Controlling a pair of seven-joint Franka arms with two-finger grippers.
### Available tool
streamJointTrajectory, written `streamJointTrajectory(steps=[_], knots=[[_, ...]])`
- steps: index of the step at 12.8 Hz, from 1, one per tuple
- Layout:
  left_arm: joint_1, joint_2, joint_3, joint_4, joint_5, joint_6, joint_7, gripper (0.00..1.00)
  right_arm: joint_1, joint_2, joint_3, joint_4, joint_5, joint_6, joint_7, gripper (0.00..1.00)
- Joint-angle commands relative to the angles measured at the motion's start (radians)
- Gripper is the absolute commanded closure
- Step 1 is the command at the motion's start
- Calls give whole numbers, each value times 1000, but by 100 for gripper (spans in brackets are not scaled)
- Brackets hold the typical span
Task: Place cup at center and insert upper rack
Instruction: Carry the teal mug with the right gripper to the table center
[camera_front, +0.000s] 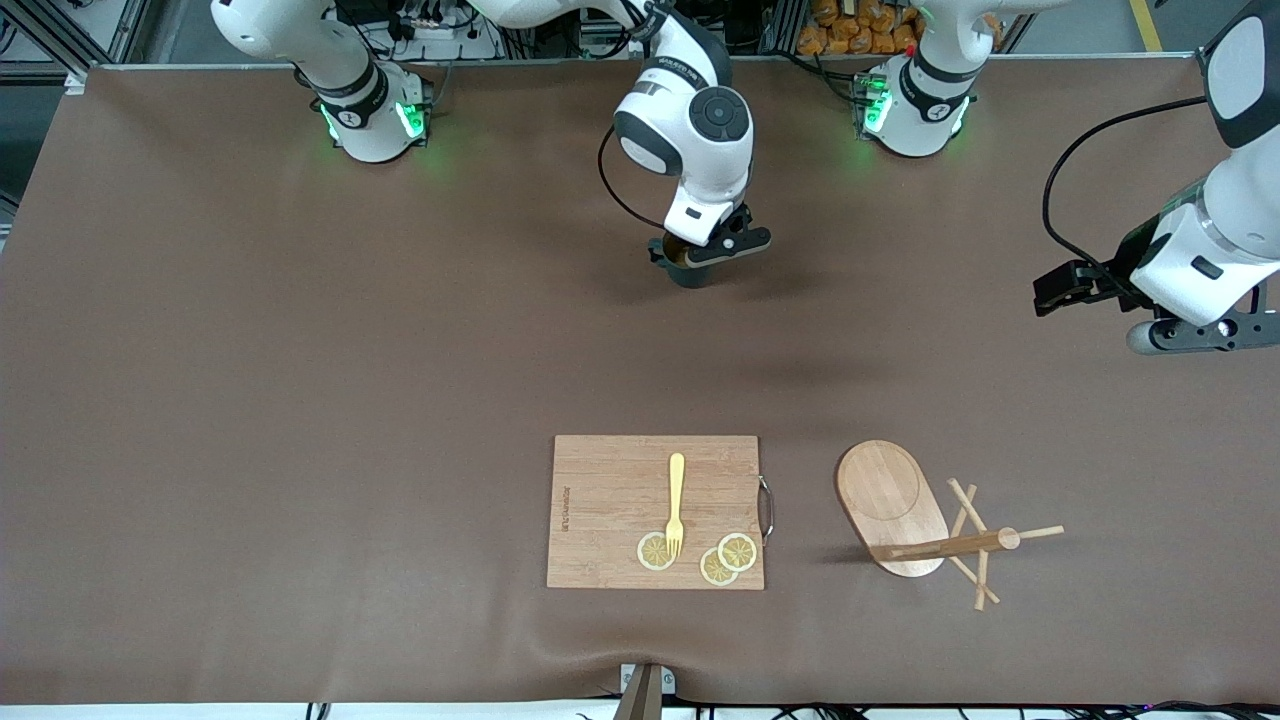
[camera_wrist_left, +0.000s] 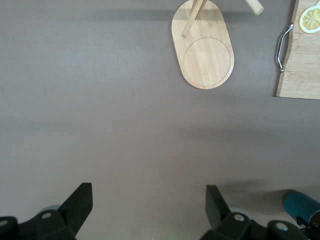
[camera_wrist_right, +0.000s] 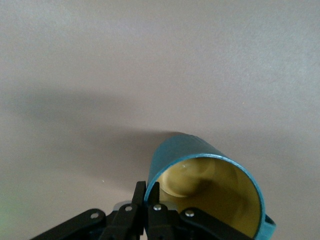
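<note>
The cup, dark teal with a yellowish inside, is near the middle of the table on the robots' side. My right gripper is shut on its rim, one finger inside and one outside. I cannot tell whether the cup touches the table. The cup also shows in the left wrist view. The upper rack, a post with crossing pegs, stands upright on the end of its oval base. My left gripper hangs open and empty over bare table at the left arm's end.
A rectangular wooden cutting board lies near the front edge beside the oval base. It carries a yellow fork and three lemon slices. A brown cloth covers the table.
</note>
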Motion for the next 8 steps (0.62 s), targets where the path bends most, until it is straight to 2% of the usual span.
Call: streamJointTrajectory(steps=[1,6,8], knots=[[-5,6,-10,22,21,-4,1,0,32,11,-19,4,-61,12,49,100],[-8,4,-10,22,5,-4,-22,0,36,26,-19,2,-79,16,49,100],[-13,0,-10,21,7,-4,-32,0,36,26,-19,2,-81,16,49,94]])
